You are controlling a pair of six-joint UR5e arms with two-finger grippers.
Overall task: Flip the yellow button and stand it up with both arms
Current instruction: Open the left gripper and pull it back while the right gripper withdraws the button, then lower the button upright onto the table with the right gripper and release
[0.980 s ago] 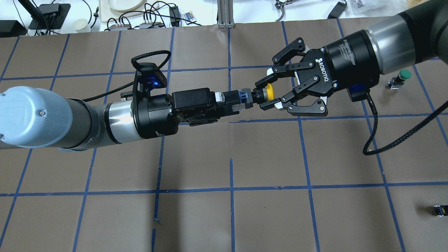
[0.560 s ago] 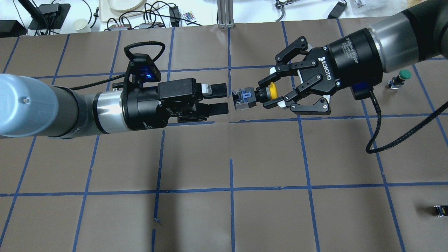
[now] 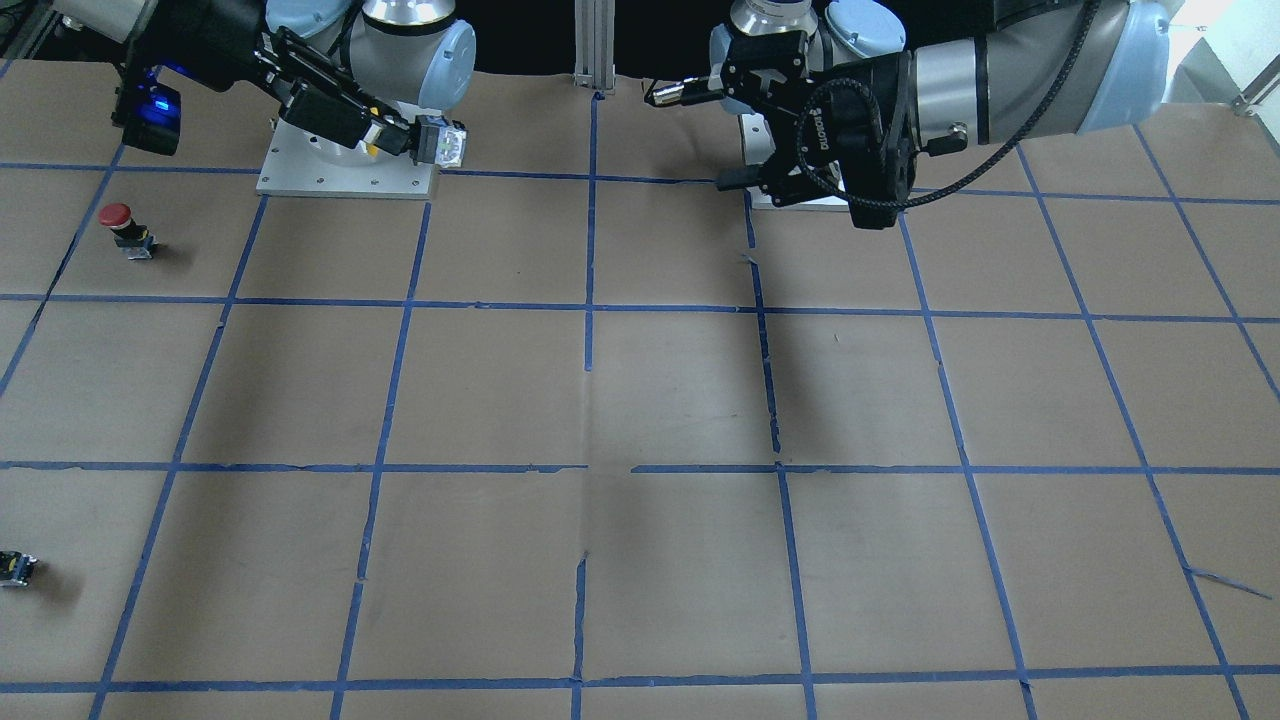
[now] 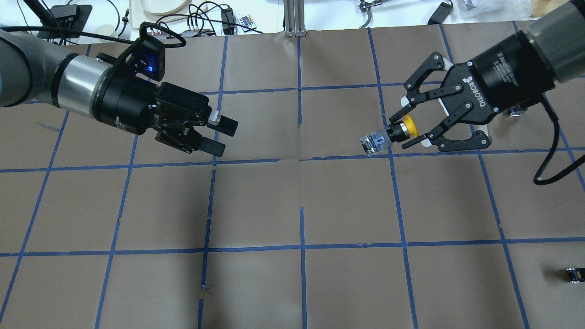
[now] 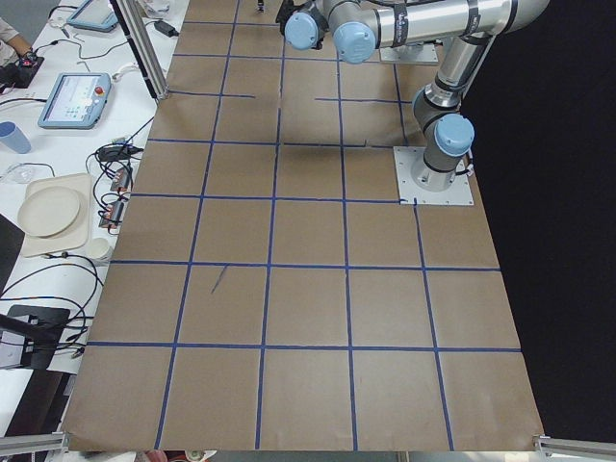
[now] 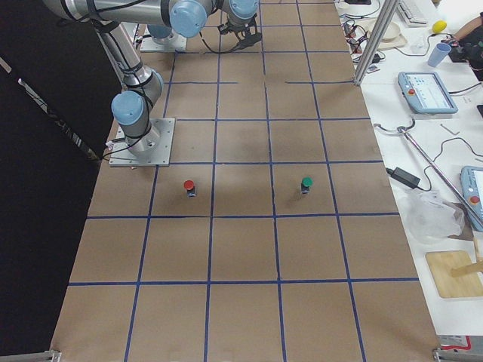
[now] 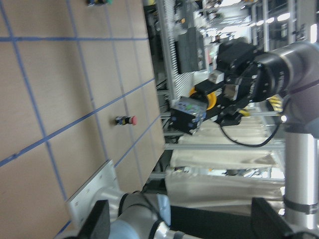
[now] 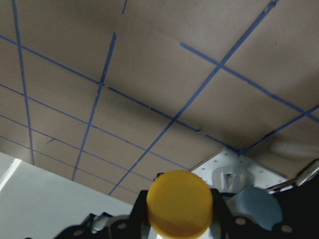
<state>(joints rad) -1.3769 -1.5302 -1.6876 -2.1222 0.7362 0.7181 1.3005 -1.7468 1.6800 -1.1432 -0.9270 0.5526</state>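
Observation:
The yellow button (image 4: 408, 124) hangs in the air in my right gripper (image 4: 403, 130), which is shut on its neck just below the cap. The dark base with clear blue end (image 4: 375, 141) points left and slightly down. In the front-facing view the yellow button's base (image 3: 441, 144) sticks out of the right gripper (image 3: 400, 135). The right wrist view shows the yellow cap (image 8: 179, 201) close up between the fingers. My left gripper (image 4: 220, 135) is open and empty, far to the left of the button. The left wrist view shows the yellow button (image 7: 198, 103) held across from it.
A red-capped button (image 3: 119, 227) stands on the right side of the brown table, also in the right view (image 6: 189, 186). A green-capped button (image 6: 306, 183) stands farther out. The red-capped button's black base shows near the right edge of the top view. Cables and dishes lie beyond the far edge.
My left gripper has let go of the button's base, opened and pulled back to the left. My right gripper has carried the button to the right, its base now tilted down-left.

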